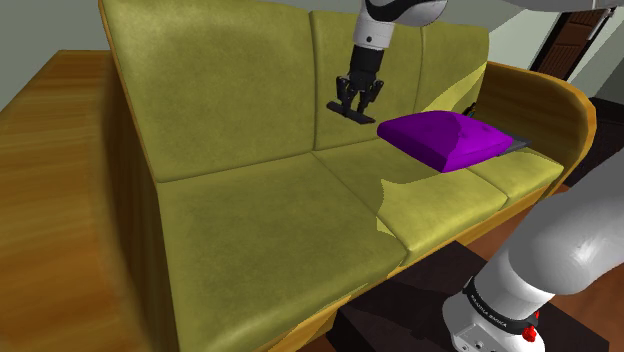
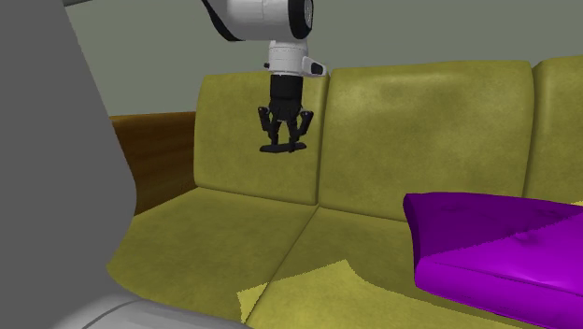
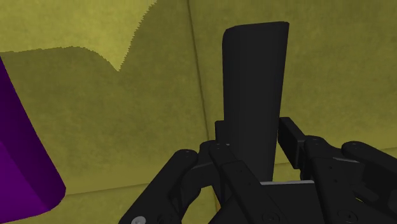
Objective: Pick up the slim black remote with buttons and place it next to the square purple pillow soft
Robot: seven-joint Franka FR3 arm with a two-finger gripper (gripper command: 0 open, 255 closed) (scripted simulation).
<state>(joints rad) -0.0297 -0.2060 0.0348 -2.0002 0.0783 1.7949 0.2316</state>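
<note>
My black gripper (image 1: 357, 100) is shut on the slim black remote (image 1: 352, 112), which hangs in the air above the sofa's middle seat, in front of the backrest. In the second exterior view the gripper (image 2: 285, 138) points straight down with the remote (image 2: 283, 148) lying flat across its fingertips. The wrist view shows the remote (image 3: 254, 83) clasped between both fingers (image 3: 291, 137), sticking out well past them. The square purple pillow (image 1: 450, 138) lies on the seat just to the shoulder view's right of the gripper and lower; I also see the pillow (image 2: 495, 248) (image 3: 19, 159) elsewhere.
The olive-yellow sofa (image 1: 270, 230) has a tall backrest and brown wooden sides (image 1: 50, 180). A small dark grey thing (image 1: 520, 143) peeks out beside the pillow's far edge. My stand (image 1: 420, 310) sits at the shoulder view's lower right.
</note>
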